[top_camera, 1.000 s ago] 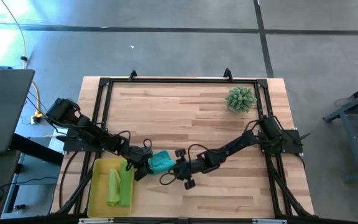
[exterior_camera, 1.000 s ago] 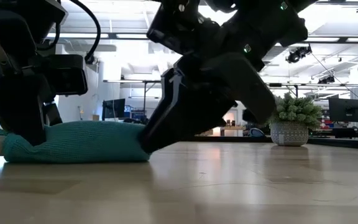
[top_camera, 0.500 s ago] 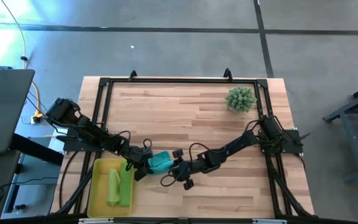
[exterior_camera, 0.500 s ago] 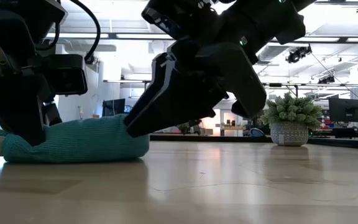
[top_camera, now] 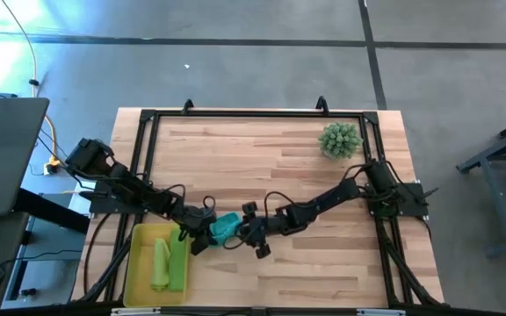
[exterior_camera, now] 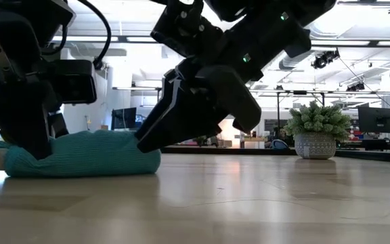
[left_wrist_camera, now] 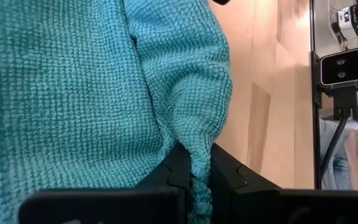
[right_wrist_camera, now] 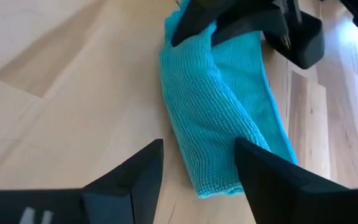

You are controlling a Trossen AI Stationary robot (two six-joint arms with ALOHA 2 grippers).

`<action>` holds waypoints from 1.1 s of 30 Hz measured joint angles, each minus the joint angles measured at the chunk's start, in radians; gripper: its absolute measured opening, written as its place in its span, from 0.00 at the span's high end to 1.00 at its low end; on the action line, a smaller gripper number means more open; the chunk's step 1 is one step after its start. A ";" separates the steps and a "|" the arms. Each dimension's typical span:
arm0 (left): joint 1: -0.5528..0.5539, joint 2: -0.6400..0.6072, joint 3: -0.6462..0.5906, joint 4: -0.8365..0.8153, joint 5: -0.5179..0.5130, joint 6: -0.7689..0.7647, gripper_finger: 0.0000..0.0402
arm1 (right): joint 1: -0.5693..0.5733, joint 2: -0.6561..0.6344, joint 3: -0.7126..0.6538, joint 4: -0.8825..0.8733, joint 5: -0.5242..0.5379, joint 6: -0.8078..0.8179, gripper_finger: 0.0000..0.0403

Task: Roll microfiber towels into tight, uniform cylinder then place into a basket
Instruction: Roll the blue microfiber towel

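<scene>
Fingers of the left gripper (left_wrist_camera: pixel 194 177) are pinched shut on a fold at one end of the teal towel (top_camera: pixel 225 227), which lies rolled on the table (top_camera: pixel 323 272) just beside the basket (top_camera: pixel 139 263). The right gripper (right_wrist_camera: pixel 197 165) has its fingers spread wide, one on each side of the roll's other end, hovering close over it without clamping. Two green towels (top_camera: pixel 170 263) already lie rolled in the basket. The plant (top_camera: pixel 340 140) stands well apart at the far right corner. The roll looks loose: in the right wrist view an outer layer splays flat beside the cylinder. If the right gripper closes on only the top layer, or the left one lifts alone by its small pinch, the roll will likely unwind and hang as a flap. The two grippers are also very near each other, so a hasty closing move could knock them together or drag the towel.
</scene>
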 joint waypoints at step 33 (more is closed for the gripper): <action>0.094 -0.067 0.018 -0.109 0.215 0.088 0.82 | -0.051 0.067 0.007 -0.085 -0.077 0.293 0.98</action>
